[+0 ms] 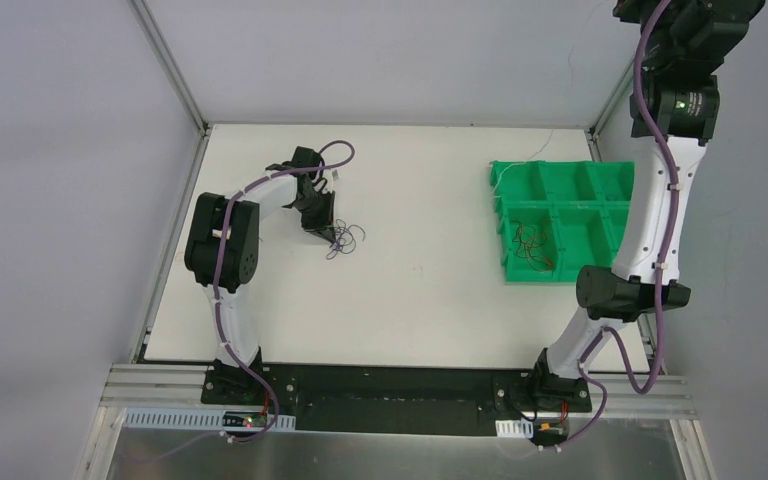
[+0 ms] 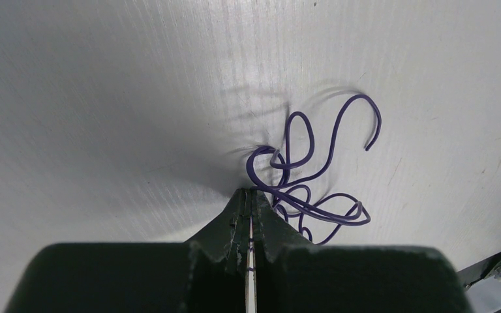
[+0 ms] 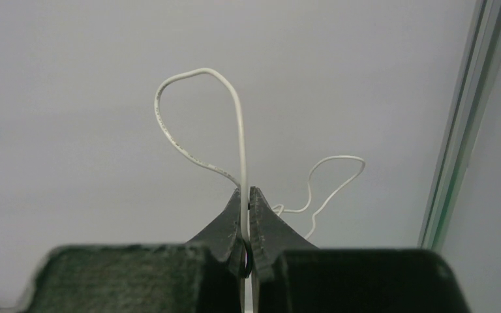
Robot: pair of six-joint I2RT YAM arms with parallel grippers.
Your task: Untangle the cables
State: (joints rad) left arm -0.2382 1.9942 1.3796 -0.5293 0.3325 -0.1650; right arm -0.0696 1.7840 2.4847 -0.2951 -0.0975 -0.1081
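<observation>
Left gripper [image 2: 251, 192] is down at the white table [image 2: 104, 98], fingers pressed together, and a strand of the purple wires [image 2: 306, 189] runs right into the seam between them, so it is clamped on that bundle. The rest of the purple scribble loops out to the right of the tips in the left wrist view, one loose end hooking toward the upper right. From the top camera that same bundle [image 1: 348, 240] lies left of centre, just beside the left gripper [image 1: 332, 235].

Over to the right gripper [image 3: 246, 192]: jaws together, pinching a white wire [image 3: 199, 117] that rises out of the tips in a tall loop toward the upper middle of the frame, with a thinner stretch curling off to the right. Plain grey wall behind it, up off the table.

At the right of the top view sits the green tray [image 1: 560, 185], and a tangle of red and orange wires [image 1: 533, 245] lies in its lower-left compartment
</observation>
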